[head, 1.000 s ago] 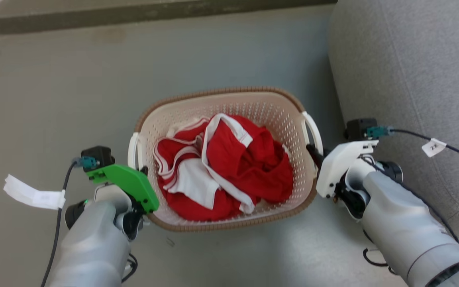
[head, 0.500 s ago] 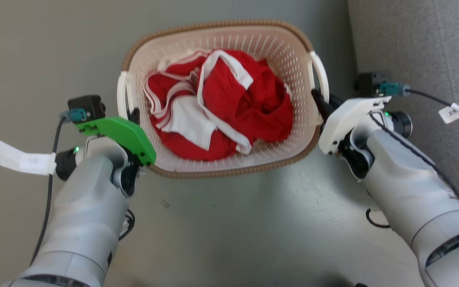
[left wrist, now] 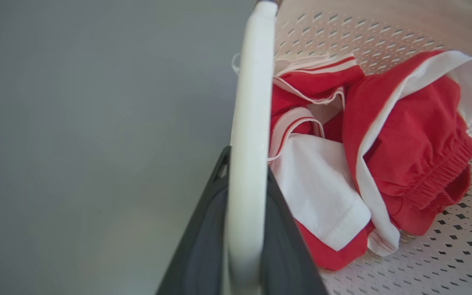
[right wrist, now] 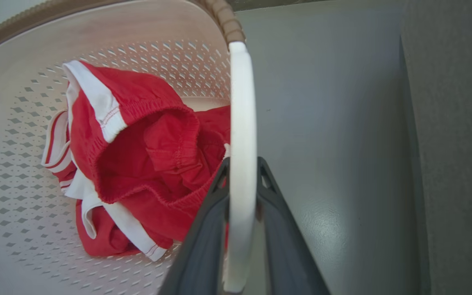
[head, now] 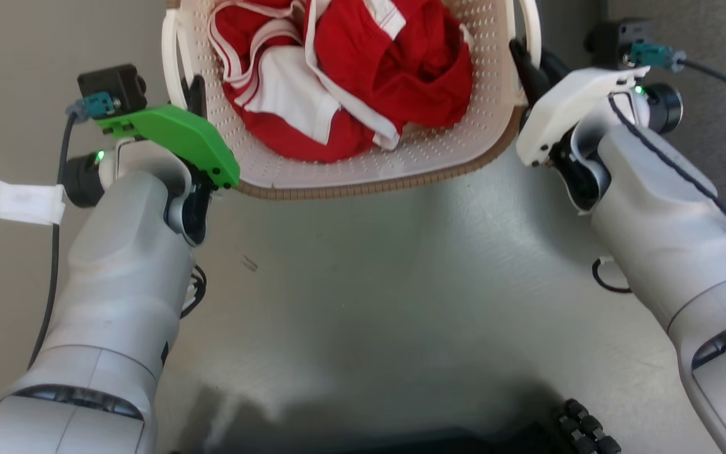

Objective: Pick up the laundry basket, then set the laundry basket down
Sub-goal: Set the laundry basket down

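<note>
The laundry basket (head: pixel 363 170), cream perforated plastic with a brown woven rim, lies at the top of the head view, cut off by the top edge. Red and white clothes (head: pixel 363 69) fill it. My left gripper (head: pixel 197 94) is shut on the basket's left white handle (left wrist: pixel 250 123); the left wrist view shows that gripper (left wrist: pixel 246 164) with a dark finger on each side of the bar. On the other side, my right gripper (head: pixel 530 60) is shut on the right handle (right wrist: pixel 242 123), which my right gripper (right wrist: pixel 242 164) pinches. I cannot tell whether the basket touches the floor.
A grey sofa (head: pixel 716 38) rises close beside my right arm and shows again as the grey sofa (right wrist: pixel 457 123). Grey floor (head: pixel 369 284) lies between the basket and my dark base (head: pixel 464 441). A white cable tag (head: pixel 4 195) hangs off my left wrist.
The whole head picture has shifted, so the camera has moved: basket and grippers now sit higher in it, arms stretched further. Both grippers stay shut on the handles.
</note>
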You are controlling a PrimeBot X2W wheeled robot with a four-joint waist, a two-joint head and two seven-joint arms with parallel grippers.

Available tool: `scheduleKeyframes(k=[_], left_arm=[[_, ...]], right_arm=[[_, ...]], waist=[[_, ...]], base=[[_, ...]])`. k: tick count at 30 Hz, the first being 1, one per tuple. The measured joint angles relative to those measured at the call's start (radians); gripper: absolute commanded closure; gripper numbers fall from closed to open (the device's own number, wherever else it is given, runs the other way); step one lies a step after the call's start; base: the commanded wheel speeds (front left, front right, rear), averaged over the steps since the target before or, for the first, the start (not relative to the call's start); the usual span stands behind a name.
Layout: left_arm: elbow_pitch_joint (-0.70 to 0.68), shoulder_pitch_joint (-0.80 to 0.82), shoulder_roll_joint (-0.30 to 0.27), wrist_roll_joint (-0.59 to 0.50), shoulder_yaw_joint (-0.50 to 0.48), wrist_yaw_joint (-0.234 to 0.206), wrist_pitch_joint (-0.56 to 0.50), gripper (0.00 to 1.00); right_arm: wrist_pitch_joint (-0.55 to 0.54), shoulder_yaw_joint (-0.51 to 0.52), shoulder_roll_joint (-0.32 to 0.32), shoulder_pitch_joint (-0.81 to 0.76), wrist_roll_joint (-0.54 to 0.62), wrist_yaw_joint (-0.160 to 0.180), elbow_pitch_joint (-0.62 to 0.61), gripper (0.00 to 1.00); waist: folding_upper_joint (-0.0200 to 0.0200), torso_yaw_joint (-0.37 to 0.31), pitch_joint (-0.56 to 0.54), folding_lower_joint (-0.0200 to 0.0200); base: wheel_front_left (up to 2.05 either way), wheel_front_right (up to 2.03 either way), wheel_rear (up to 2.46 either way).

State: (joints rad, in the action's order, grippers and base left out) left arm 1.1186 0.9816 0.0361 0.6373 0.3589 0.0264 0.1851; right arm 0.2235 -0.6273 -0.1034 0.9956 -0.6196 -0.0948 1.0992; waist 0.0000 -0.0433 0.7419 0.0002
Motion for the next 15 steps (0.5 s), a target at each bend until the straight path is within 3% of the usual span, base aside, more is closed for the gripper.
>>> scheduleKeyframes(k=[15], left_arm=[[0.034,0.044,0.003,-0.017,0.002,0.0,0.024,1.0]], right_arm=[[0.015,-0.007,-0.002,0.04,0.021,0.009,0.006,1.0]], waist=[[0.0,0.017,0.157,0.0]], base=[[0.0,0.0,0.0]])
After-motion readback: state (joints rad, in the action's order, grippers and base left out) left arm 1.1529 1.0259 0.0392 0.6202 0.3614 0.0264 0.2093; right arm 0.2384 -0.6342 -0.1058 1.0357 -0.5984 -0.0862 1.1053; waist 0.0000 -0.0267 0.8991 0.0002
